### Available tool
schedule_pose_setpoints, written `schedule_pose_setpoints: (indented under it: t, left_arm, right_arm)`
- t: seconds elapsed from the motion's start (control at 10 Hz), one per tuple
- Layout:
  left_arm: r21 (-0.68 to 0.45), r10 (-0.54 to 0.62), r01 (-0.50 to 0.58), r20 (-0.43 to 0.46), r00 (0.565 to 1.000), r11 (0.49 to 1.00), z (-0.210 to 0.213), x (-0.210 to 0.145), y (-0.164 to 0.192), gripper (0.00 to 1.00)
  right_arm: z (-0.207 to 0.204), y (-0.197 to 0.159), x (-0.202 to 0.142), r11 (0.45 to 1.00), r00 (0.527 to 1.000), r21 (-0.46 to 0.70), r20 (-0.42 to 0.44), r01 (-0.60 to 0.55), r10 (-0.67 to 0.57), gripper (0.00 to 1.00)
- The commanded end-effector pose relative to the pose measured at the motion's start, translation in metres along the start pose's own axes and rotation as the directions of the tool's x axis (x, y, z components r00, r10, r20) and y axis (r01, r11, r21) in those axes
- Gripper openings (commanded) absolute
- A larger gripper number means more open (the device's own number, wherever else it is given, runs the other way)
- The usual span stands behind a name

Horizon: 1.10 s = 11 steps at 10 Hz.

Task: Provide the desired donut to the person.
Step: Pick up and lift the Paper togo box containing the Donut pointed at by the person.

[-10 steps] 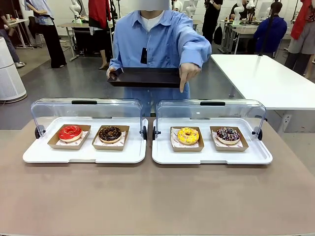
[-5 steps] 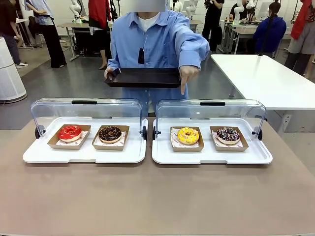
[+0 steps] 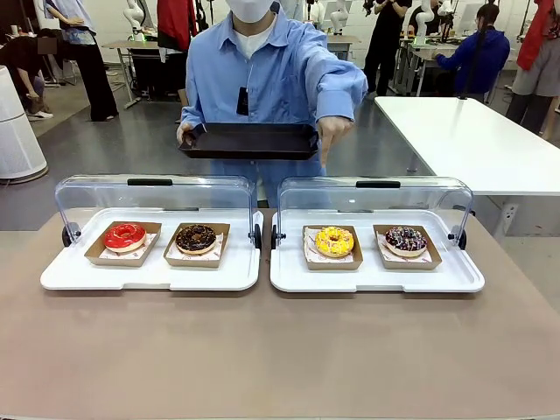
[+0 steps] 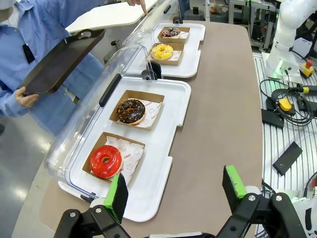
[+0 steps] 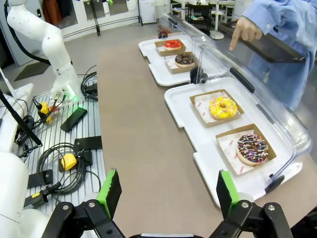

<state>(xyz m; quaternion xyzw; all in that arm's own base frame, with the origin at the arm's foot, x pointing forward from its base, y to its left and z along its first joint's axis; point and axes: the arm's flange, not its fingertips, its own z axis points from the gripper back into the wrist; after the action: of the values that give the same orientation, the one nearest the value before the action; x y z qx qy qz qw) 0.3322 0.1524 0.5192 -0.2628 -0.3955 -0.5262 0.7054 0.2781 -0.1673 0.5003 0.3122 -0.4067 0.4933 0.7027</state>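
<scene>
- Left gripper (image 4: 176, 188) and right gripper (image 5: 168, 191): jaws wide apart, empty.
- Counter (image 3: 280, 350) bare across lower frame, up to white trays (image 3: 149, 278).
- Person's hand (image 3: 332, 133) points down toward yellow donut (image 3: 334, 241).

Four donuts lie on the table (image 3: 262, 350): one red-glazed donut (image 3: 124, 235), one chocolate donut (image 3: 195, 237), one yellow donut (image 3: 334, 241) and one dark sprinkled donut (image 3: 405, 239); each has its own brown card tray (image 3: 92, 256), four in all. Two white serving trays carry them, the left white tray (image 3: 149, 278) and the right white tray (image 3: 376, 280), two donuts to each; there are two clear covers, the left cover (image 3: 153, 194) and the right cover (image 3: 376, 197), one per tray; one person (image 3: 271, 70) at the far side holds one black tray (image 3: 249, 140).
</scene>
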Motion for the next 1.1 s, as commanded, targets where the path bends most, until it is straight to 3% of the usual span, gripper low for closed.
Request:
schedule_pose_setpoints:
  t: [0.0,0.8,1.0]
  left_arm:
    - [0.000,0.000,0.000,0.007,1.000,1.000,0.001,0.000,0.000,1.00]
    - [0.000,0.000,0.000,0.007,1.000,1.000,0.001,0.000,0.000,1.00]
    - [0.000,0.000,0.000,0.007,1.000,1.000,0.001,0.000,0.000,1.00]
  right_arm:
    - [0.000,0.000,-0.001,1.000,1.000,0.005,0.010,-0.009,0.009,1.00]
    - [0.000,0.000,0.000,1.000,1.000,0.000,0.000,0.000,0.000,1.00]
    - [-0.035,-0.009,0.059,0.996,0.989,0.066,-0.132,-0.063,0.072,1.00]
